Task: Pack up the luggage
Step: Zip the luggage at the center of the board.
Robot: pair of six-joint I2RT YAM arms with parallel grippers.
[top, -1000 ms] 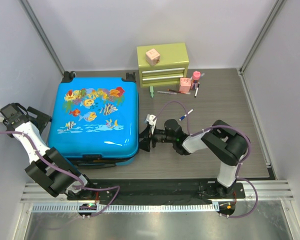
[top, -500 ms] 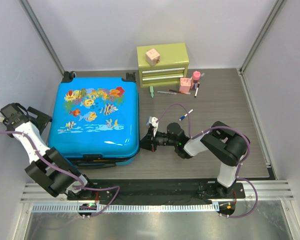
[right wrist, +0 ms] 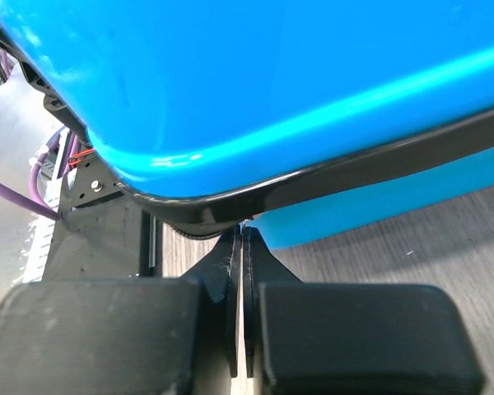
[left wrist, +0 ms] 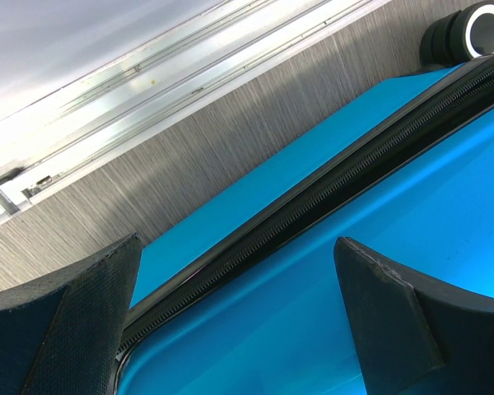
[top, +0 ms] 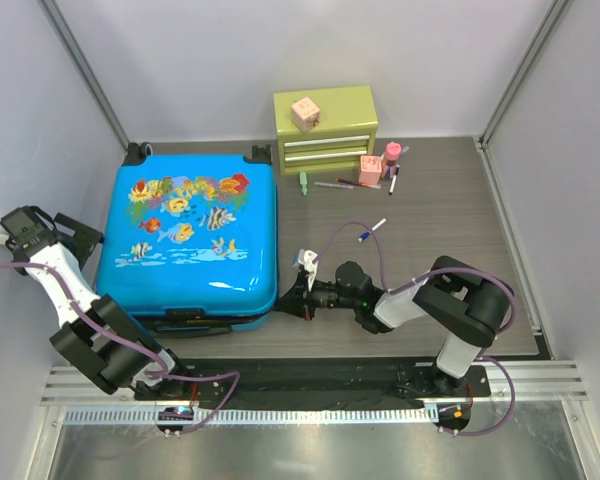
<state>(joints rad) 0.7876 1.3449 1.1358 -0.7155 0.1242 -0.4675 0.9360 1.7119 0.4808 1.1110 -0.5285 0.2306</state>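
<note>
— How many pieces do you count on the tabletop (top: 450, 200)?

— I count one suitcase (top: 190, 240), blue with a fish print. It lies flat and closed on the left half, with two black wheels (top: 136, 152) toward the far edge. At the middle of the far edge stands one green drawer chest (top: 325, 128) with two drawers, and there is one pink block (top: 304, 112) on top of it. A small cluster of pens and pink items sits just in front of the chest, too small for me to count. One more pen (top: 372, 230) lies alone, nearer the centre.

— And your two grippers?

— My left gripper (left wrist: 237, 241) is spread wide at the suitcase's left side, over the zip (left wrist: 313, 206), and touches nothing that I can see. My right gripper (right wrist: 240, 247) is low at the near right corner of the suitcase. Its fingers are pressed together and the tips are right at the dark seam under the shell. I cannot tell whether anything is caught between them.
</note>
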